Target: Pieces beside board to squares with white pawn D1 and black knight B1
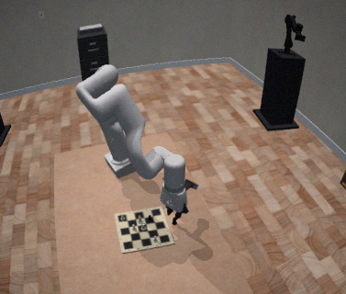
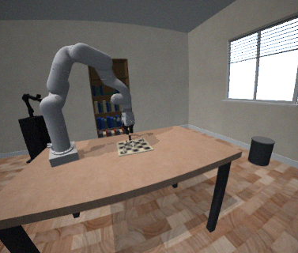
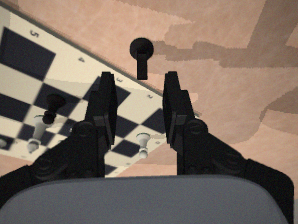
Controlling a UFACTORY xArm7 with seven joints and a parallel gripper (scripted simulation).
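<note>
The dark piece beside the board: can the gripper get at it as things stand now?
Probably yes. The dark piece stands alone on the table beyond the board's edge, the open, empty gripper is lined up with it, and nothing lies between them.

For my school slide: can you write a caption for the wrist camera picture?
Open gripper hovers over a black piece standing on the table beside the chessboard.

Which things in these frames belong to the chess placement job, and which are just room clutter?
Job:
- chessboard
- black piece standing beside the board on the table, ahead of the fingers
- gripper, partly open and empty
- pieces on the board, to stay put

Clutter:
- filing cabinet
- bookshelf
- bin
- black pedestal
</note>
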